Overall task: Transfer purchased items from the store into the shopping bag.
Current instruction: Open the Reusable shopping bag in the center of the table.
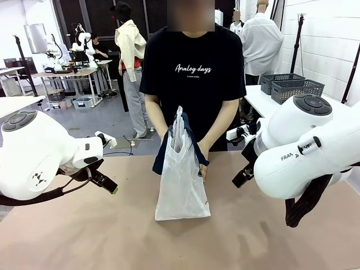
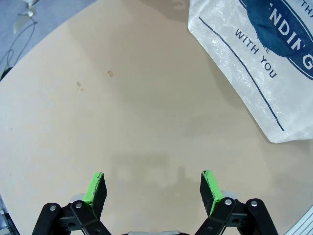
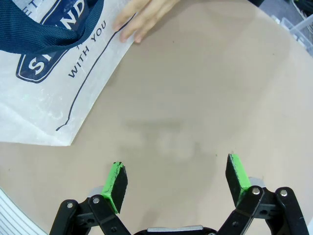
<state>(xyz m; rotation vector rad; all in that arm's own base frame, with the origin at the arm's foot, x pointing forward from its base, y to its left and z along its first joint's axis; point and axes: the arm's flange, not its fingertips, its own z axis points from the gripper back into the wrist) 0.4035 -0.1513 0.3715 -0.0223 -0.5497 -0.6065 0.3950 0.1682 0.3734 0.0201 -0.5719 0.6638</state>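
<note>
A tan bench (image 1: pixel 84 236) fills the foreground of a workshop. The bag (image 1: pixel 181 180) stands upright at its middle, mouth up, steadied from the far side by a person's hand (image 3: pixel 142 17). The left claw (image 2: pixel 154 183) and right claw (image 3: pixel 176 176) both gape wide, holding nothing, over bare bench on either side. The bag lies inward of each claw, about equally near. Any drop, I judge, must come from above.

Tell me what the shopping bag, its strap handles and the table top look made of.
Shopping bag: thin translucent whitish plastic film, crinkled, faintly glossy.
Strap handles: dark navy woven webbing, matte; a ribbed weave shows.
Table top: smooth matte beige sheet, perhaps laminate or a mat; the look leaves it open.
</note>
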